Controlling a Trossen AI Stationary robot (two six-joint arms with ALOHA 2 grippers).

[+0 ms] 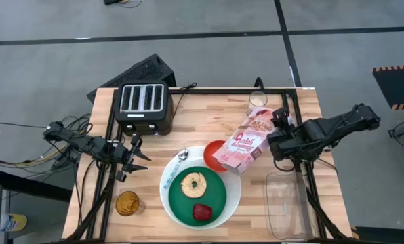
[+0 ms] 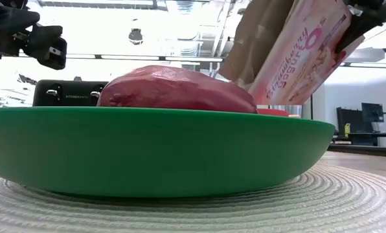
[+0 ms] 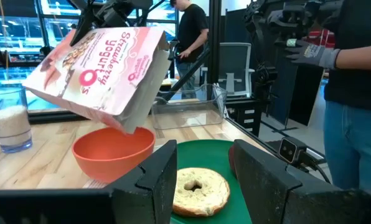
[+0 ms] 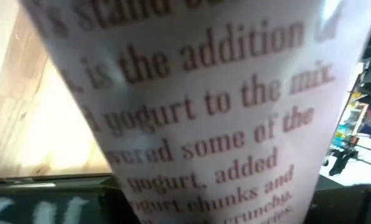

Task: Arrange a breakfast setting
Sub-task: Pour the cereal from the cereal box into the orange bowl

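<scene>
Pink cereal box point(image 1: 246, 143), pinched by the right gripper point(image 1: 278, 139), tilts mouth-down over the red bowl point(image 1: 215, 154) below. Keep tilt gradual, opening above bowl. Left gripper point(image 1: 139, 158) waits spread beside the plates.

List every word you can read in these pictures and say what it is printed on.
"Strawberry yogurt": front of the pink cereal box, seen upside down, tilted over the red bowl.
"is the addition", "yogurt to the mix", "some of the", "yogurt, added", "chunks and": box side panel.
Toaster badge: too small to read.
</scene>
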